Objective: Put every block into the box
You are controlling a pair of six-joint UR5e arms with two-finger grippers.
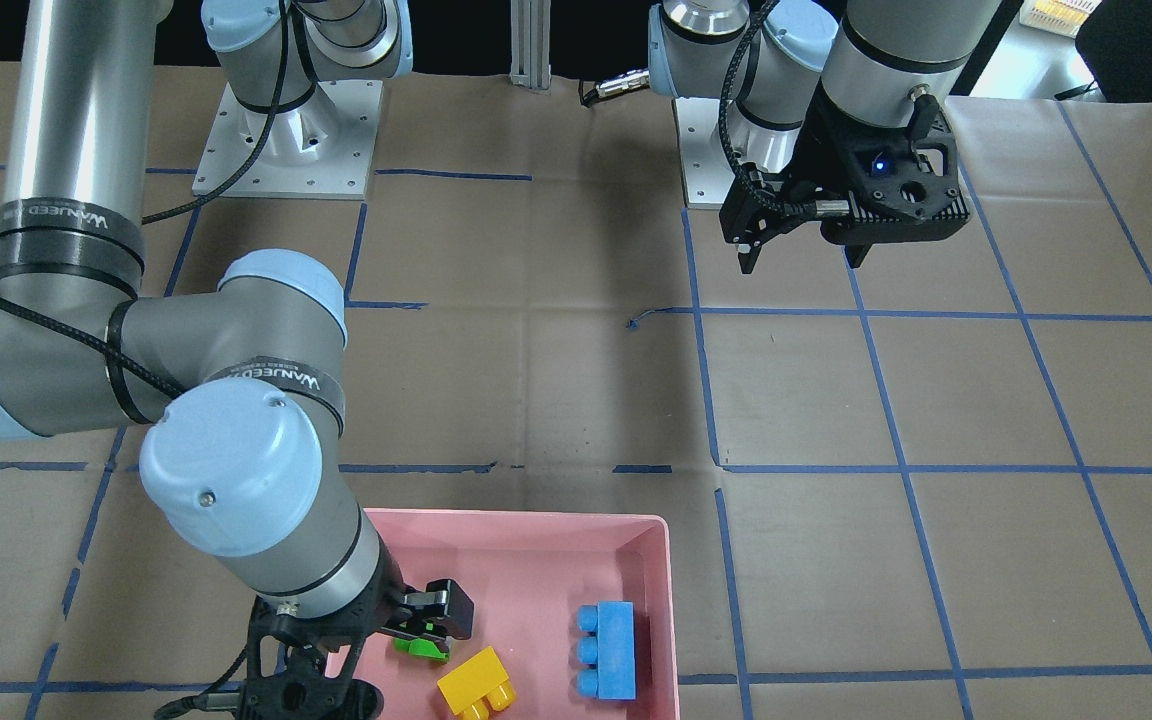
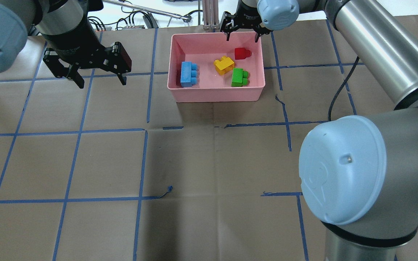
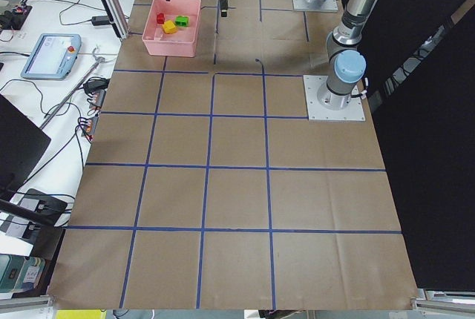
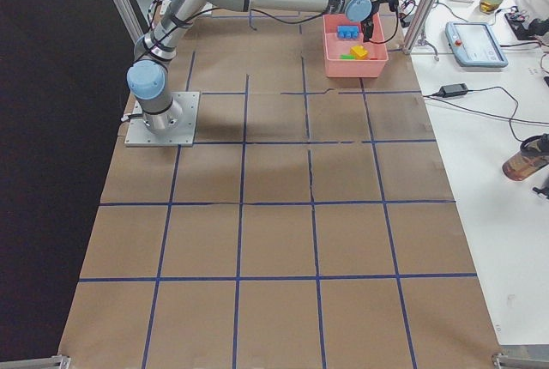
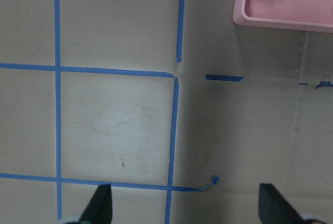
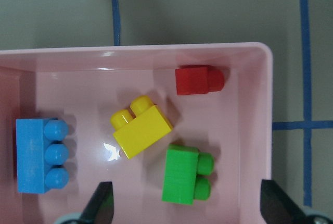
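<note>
Right elbow (image 2: 341,168) loomed nearest; all four blocks lay in the box (image 2: 216,95).
The blue (image 2: 188,74) lay by the box's left wall, the yellow (image 2: 224,65) mid-box, the green (image 2: 238,77) just beside it and the red (image 2: 241,53) near the far right corner. The right gripper (image 2: 242,38) hung over the far rim, fingers wide and empty. The left gripper (image 2: 102,83), equally wide and empty, hung above the table (image 2: 209,163) left of the box.
</note>
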